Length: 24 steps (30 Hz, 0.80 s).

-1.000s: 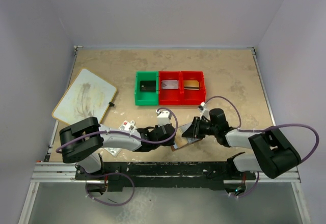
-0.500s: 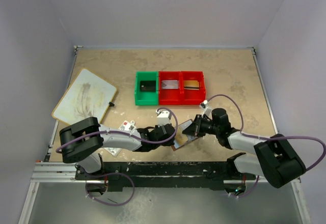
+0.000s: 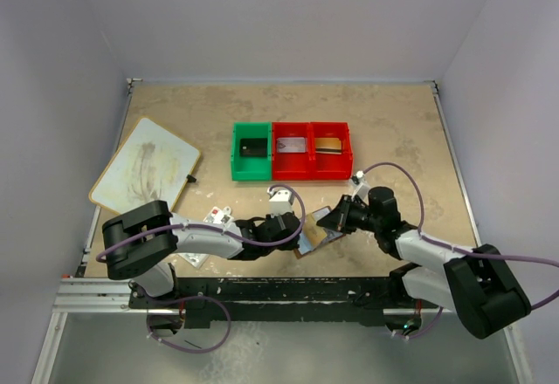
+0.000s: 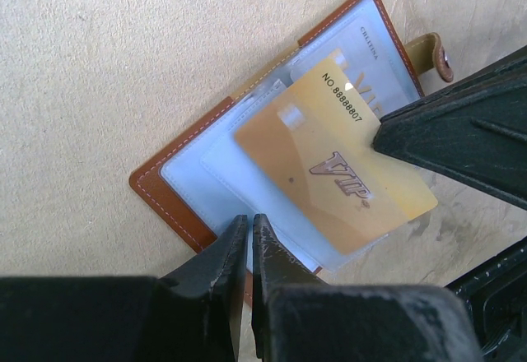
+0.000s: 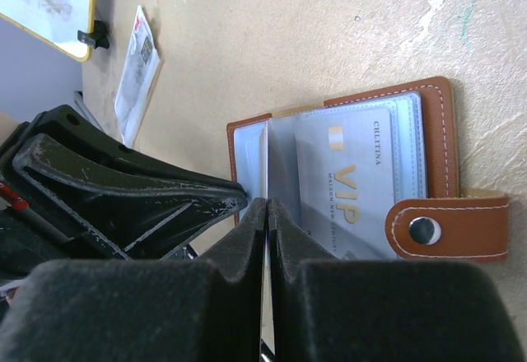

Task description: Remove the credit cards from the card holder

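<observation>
The brown leather card holder (image 4: pixel 177 214) lies open near the table's front middle, also in the top view (image 3: pixel 307 243). My left gripper (image 4: pixel 249 224) is shut on the near edge of its clear pockets and pins it down. A gold VIP card (image 4: pixel 329 173) sticks partly out of a pocket. My right gripper (image 5: pixel 268 206) is shut on that card's edge, seen edge-on. Its black fingers (image 4: pixel 461 132) cover the card's corner. A silver VIP card (image 5: pixel 354 181) sits in another pocket beside the stud strap (image 5: pixel 422 230).
A green bin (image 3: pixel 236 161) and two joined red bins (image 3: pixel 312 173) stand behind, each with a card inside. A whiteboard (image 3: pixel 144 166) with a marker cap (image 3: pixel 191 177) lies at the left. Paper tags (image 3: pixel 218 216) lie by the left arm.
My right arm has drawn back to the right, and the gold card has come a little further out of its pocket. The left gripper has stayed on the holder.
</observation>
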### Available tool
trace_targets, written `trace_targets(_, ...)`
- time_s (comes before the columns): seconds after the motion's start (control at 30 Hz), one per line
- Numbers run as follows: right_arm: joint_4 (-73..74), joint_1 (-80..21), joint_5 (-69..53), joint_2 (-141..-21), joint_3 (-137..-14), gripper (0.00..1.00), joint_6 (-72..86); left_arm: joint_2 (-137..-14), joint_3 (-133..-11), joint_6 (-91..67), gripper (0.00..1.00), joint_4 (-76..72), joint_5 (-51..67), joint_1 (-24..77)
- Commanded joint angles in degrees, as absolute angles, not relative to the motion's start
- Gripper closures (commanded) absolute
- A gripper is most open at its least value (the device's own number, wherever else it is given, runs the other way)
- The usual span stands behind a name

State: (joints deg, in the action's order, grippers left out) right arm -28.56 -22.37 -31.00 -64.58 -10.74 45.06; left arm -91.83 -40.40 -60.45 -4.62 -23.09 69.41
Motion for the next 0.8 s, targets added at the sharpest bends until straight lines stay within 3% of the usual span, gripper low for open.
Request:
trace_targets(0.0, -28.57, -22.06, -32.27, -64.34, -11.26, 0.96, 44.6, -93.45, -40.75, -59.33, 0.96, -0.7, -24.0, 69.26)
trace_targets(0.77, -16.26, -21.53, -19.41, -54.55, -13.8, 0.98, 43.3, -90.11, -40.72, -59.05, 0.95, 0.35, -25.61, 69.21)
